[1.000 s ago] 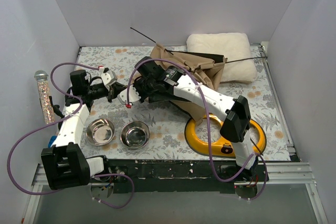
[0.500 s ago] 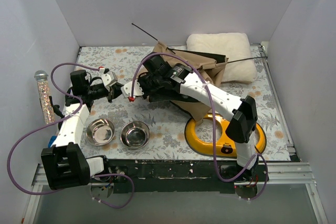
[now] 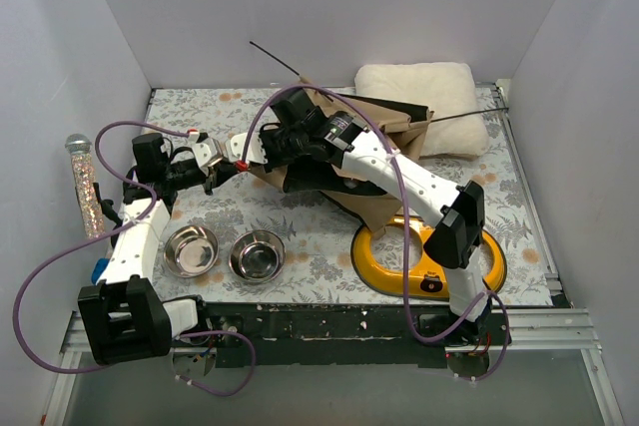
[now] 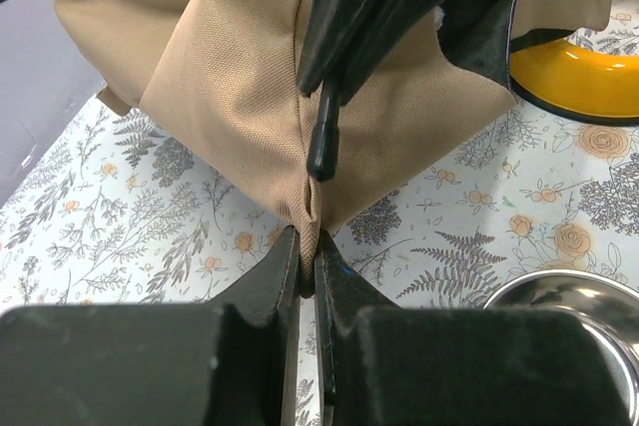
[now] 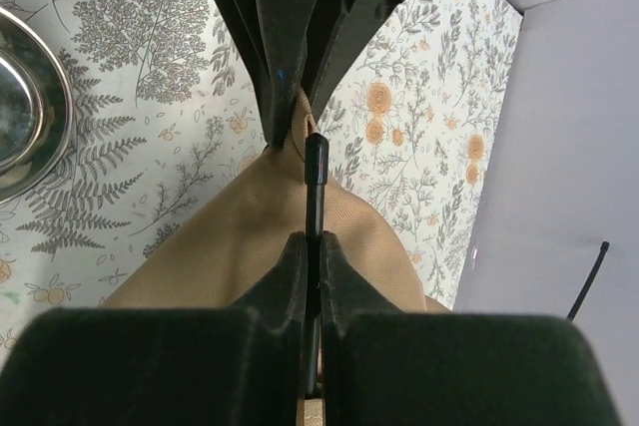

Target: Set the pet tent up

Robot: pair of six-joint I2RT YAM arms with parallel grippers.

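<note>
A corner of the pet tent (image 4: pixel 220 77) is pinched by the left gripper (image 4: pixel 308 251) and a black rod (image 5: pixel 316 172) by the right gripper (image 5: pixel 313 246), with flowery table (image 4: pixel 150 197) on both sides.

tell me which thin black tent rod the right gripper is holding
The rod whose tip meets the tan fabric tent corner pinched by the left gripper; the right gripper is shut on it. Two others stick out free at the back.
</note>
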